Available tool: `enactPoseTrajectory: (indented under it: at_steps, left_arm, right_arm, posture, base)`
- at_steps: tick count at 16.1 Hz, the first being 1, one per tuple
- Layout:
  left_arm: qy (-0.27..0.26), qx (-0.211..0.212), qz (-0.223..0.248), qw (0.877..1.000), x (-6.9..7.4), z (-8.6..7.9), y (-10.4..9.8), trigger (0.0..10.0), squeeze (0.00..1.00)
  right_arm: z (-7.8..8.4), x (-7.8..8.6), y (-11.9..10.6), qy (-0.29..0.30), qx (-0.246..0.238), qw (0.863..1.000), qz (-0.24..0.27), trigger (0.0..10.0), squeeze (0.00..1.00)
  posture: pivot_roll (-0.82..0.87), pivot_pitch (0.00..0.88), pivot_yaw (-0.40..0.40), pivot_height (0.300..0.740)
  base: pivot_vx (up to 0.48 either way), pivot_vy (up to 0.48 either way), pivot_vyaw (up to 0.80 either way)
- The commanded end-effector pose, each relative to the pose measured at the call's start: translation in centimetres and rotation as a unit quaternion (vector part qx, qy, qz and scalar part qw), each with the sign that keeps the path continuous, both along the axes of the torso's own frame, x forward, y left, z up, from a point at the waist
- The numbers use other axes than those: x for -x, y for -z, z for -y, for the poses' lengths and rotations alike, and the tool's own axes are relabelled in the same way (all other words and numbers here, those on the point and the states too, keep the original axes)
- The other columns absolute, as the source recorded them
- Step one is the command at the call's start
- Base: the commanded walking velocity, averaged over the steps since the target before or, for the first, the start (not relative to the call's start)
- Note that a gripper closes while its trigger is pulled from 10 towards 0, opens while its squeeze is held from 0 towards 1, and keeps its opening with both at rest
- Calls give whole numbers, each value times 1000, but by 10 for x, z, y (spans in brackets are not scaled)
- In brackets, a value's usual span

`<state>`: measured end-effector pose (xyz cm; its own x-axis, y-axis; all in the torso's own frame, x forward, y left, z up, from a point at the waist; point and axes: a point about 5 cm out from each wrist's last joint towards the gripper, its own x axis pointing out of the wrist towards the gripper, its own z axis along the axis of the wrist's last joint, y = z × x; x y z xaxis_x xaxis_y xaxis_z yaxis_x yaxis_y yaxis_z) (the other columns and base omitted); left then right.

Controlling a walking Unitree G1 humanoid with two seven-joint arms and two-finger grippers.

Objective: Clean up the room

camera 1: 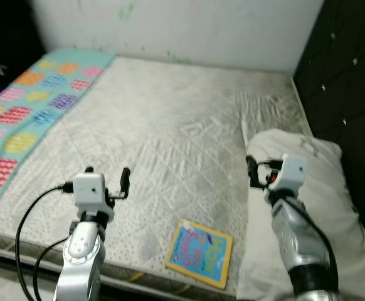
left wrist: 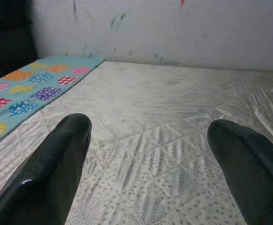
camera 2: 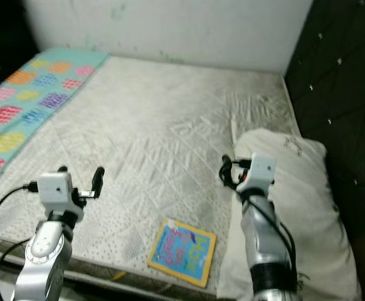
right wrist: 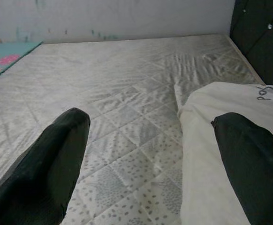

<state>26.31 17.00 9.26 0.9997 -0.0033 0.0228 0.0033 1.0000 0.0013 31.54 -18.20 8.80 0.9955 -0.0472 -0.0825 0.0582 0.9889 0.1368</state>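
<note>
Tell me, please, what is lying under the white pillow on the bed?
The white pillow lies directly on the quilted mattress, along its side by the dark headboard. Anything else beneath it is covered, so I cannot tell. The colourful book lies beside the pillow, not under it.

1. The left end effector points across a bare quilted mattress, its two black fingers spread wide apart with nothing between them.
2. The mattress cover is pale grey-white, stitched in diamonds with small dots (some creases show toward the far side).
3. A turquoise blanket printed with colourful dotted patches lies along one edge of the mattress.
4. Behind the bed stands a white wall with a few small coloured marks.
</note>
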Motion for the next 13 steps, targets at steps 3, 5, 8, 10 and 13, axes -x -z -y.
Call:
enactPoseTrajectory:
  at_steps: [3, 5, 8, 10, 13]
  left_arm:
    - [11, 14, 8, 1000, -4, 5, -9, 10000, 0]
    - [11, 16, 10, 1000, -6, 4, -12, 10000, 0]
    - [7, 19, 9, 1000, -6, 4, -12, 10000, 0]
    - [0, 25, 4, 1000, -5, 4, -12, 10000, 0]
    - [-1, 28, 1, 1000, -5, 6, -10, 10000, 0]
  right_arm:
    - [0, 0, -3, 1, -3, 1000, 0, 10000, 0]
    - [-3, -3, -7, -4, -6, 1000, 3, 10000, 0]
    - [-3, -3, -10, -6, -5, 1000, 5, 10000, 0]
    - [-2, -2, -10, -6, -1, 1000, 3, 10000, 0]
    - [-1, -1, -9, -7, 1, 1000, 0, 10000, 0]
  posture:
    - [-51, 0, 11, 740]
    - [-47, 0, 5, 740]
    - [-48, 0, 2, 740]
    - [-53, 0, -3, 740]
    - [-57, 0, -9, 740]
  base:
    - [0, 0, 0]
    - [0, 0, 0]
    - [0, 170, 0]
    - [0, 296, 0]
    - [0, 309, 0]
